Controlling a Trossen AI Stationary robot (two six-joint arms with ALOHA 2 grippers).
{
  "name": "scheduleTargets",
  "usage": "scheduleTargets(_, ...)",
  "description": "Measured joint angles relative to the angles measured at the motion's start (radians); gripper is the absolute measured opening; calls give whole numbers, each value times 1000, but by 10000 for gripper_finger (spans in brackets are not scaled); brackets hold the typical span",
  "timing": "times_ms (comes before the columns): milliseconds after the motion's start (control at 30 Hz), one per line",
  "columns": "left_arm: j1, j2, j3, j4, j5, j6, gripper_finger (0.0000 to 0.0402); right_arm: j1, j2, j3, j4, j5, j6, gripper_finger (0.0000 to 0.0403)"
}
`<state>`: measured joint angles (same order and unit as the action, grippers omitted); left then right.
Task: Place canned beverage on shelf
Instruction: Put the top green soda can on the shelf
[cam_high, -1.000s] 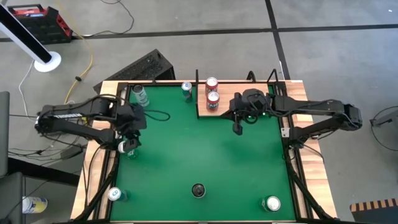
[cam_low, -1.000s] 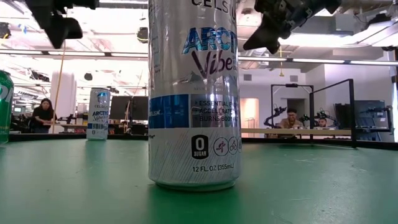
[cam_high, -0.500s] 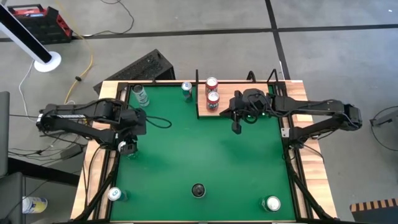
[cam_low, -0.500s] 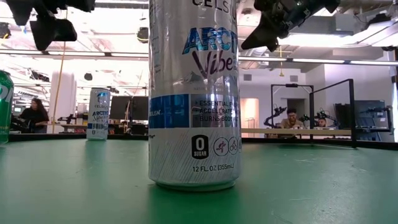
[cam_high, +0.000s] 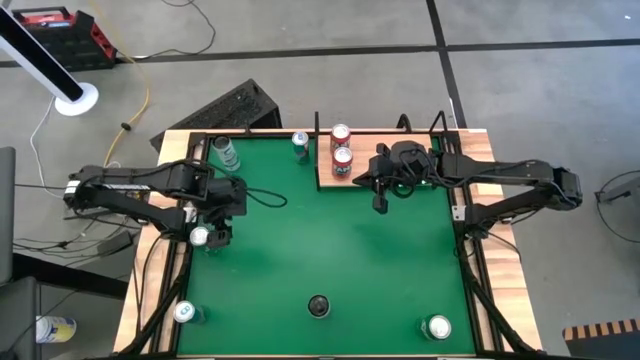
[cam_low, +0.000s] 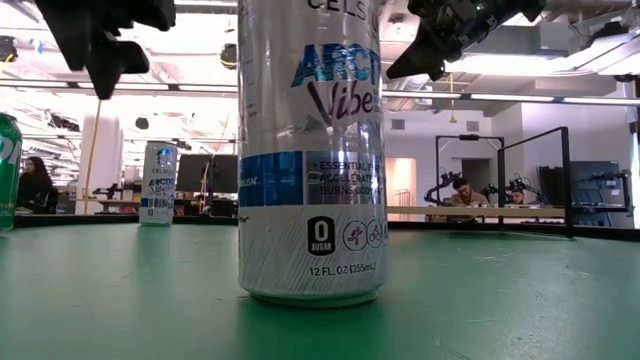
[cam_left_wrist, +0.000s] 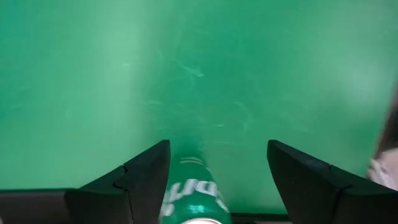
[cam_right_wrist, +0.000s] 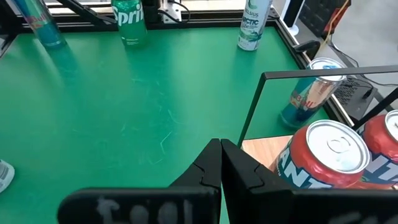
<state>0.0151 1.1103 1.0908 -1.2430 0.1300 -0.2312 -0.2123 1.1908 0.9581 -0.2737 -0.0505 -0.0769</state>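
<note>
A green Sprite can stands upright on the green mat near the table's left edge. My left gripper is open above it and a little to its right. In the left wrist view the can shows between the spread fingers, with a gap on one side. The shelf, a light-wood plank with black edging, stands at the far middle. It holds two red cans at its left end. My right gripper is shut and empty above the mat at the shelf's near edge; it also shows in the right wrist view.
A Red Bull can stands just left of the shelf and a pale can at the far left. Two more cans stand near the front corners. A silver Celsius can stands close before the low camera.
My left gripper has gone toward the table's right edge, off from directly above the green can, whose top now shows in full. The can has stayed in place.
</note>
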Motion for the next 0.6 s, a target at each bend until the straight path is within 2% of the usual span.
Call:
scheduleTargets(233,0,67,0,-2,40,70,265,-14,0,0,0,0,-3,27)
scheduleTargets(367,3,92,0,-18,6,70,292,-28,0,0,0,0,-3,27)
scheduleTargets(600,41,170,63,-204,-2,69,346,-50,0,0,-2,0,-2,27)
